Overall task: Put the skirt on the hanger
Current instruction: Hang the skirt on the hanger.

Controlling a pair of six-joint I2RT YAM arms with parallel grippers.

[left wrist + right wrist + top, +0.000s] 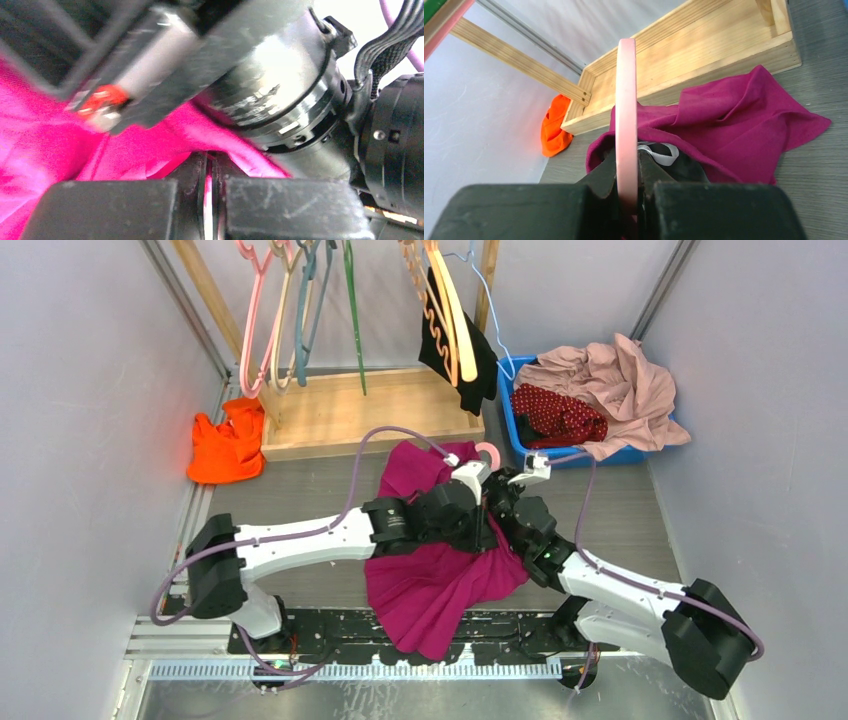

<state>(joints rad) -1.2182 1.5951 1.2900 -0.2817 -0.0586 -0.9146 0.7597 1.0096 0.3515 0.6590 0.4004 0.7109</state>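
Observation:
Another garment point(560, 415), dark red with white dots, lies in the blue bin point(508, 405) at the back right, away from both grippers. The thin pink hanger point(626, 100) stands edge-on between the fingers of my right gripper point(627, 170), which is shut on it; its round hook point(488, 450) shows past the arms. The skirt, plain magenta, is held up at the grippers and hangs down over the table. My left gripper point(209, 170) is shut, with a sliver of that magenta cloth point(50, 150) pinched between its fingers. In the top view both grippers meet over the skirt's upper part.
A wooden rack base point(350, 410) stands at the back with several hangers point(290, 310) above it, one carrying a black garment point(465, 360). An orange garment point(225, 445) lies at the back left. A pale pink garment point(620, 380) is heaped over the bin.

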